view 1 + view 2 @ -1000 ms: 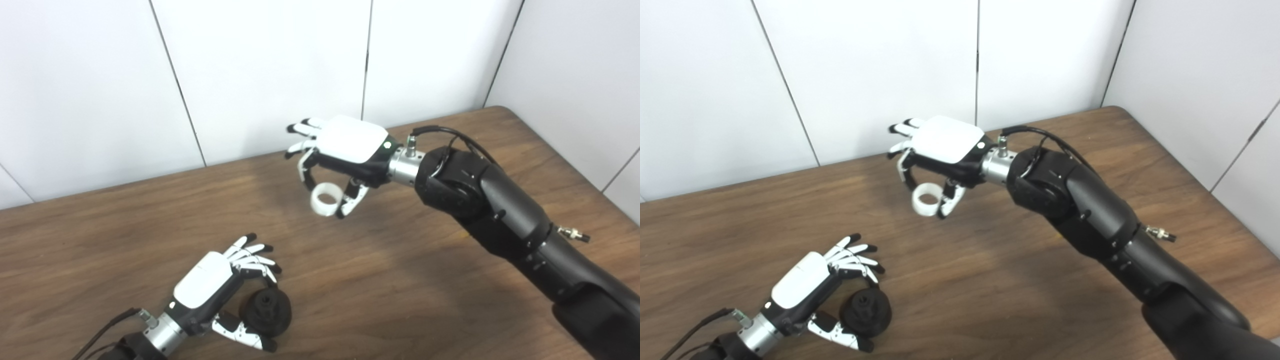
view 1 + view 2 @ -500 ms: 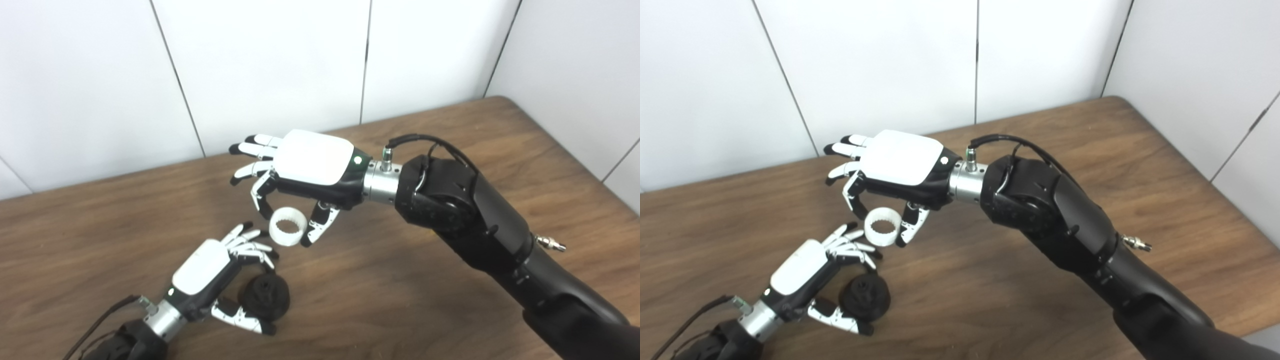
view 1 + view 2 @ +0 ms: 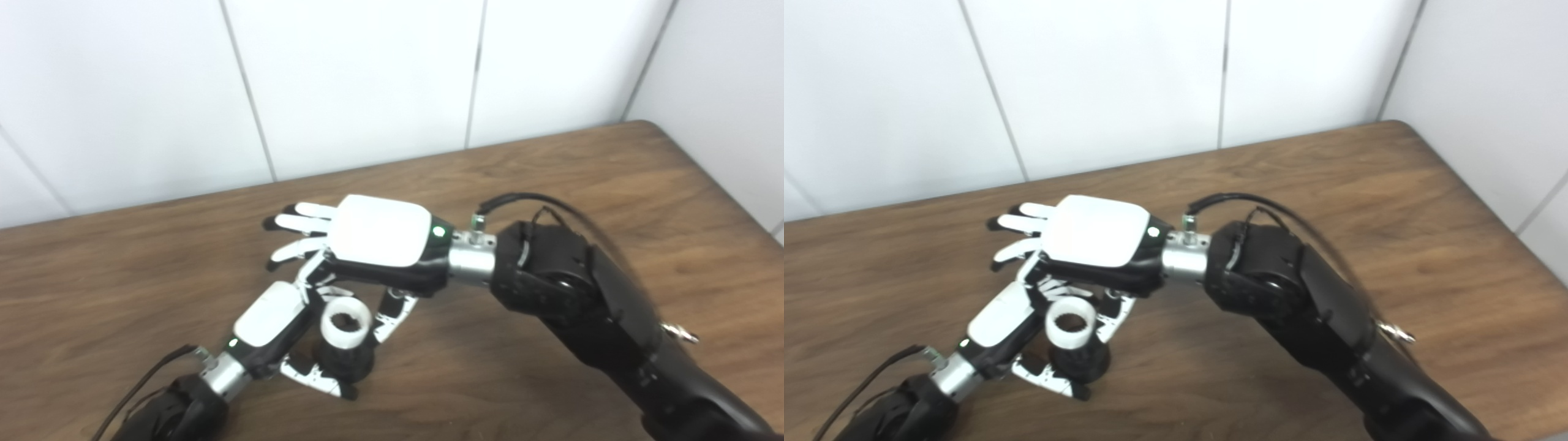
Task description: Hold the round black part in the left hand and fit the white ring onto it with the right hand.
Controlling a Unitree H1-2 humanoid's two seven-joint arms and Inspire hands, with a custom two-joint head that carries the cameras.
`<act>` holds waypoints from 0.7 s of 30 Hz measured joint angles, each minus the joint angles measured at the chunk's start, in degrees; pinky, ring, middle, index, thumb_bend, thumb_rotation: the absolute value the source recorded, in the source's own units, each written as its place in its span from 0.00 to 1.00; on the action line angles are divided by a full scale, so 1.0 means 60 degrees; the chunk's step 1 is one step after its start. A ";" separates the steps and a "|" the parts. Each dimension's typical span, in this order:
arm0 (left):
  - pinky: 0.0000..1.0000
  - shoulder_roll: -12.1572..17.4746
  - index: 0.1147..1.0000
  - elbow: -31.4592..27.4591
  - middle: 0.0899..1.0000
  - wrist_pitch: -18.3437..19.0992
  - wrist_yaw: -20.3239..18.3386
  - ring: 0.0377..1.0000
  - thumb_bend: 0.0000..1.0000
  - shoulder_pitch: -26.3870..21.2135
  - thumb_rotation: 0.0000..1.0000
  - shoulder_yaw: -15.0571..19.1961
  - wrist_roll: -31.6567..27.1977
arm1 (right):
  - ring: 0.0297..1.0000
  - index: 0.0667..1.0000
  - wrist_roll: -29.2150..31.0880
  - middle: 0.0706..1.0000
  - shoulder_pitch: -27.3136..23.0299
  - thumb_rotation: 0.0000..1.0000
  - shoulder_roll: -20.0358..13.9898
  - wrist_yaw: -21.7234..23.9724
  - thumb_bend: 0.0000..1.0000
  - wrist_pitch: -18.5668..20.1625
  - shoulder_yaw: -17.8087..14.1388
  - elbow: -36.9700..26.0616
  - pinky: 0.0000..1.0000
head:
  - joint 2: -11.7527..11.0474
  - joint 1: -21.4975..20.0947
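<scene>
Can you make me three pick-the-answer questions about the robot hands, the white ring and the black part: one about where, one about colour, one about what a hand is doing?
1. Where is the white ring?
A. right over the round black part
B. by the table's far corner
C. flat against the wall

2. What colour is the table?
A. blue
B. brown wood
C. white

3. What is the left hand doing?
A. waving
B. lying open and flat
C. holding the round black part

Answers:
1 A, the ring sits above the black part, between the right hand's fingers.
2 B, wood grain shows.
3 C, its fingers wrap the part.
</scene>
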 measured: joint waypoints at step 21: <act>1.00 -0.0211 0.42 -0.0249 0.73 0.0016 -0.0362 0.91 0.52 0.0228 0.05 0.0325 0.0118 | 1.00 0.45 -0.0087 0.84 0.0454 0.14 0.0013 -0.0045 0.53 -0.0256 -0.0123 0.0293 1.00 | 0.0176 0.0322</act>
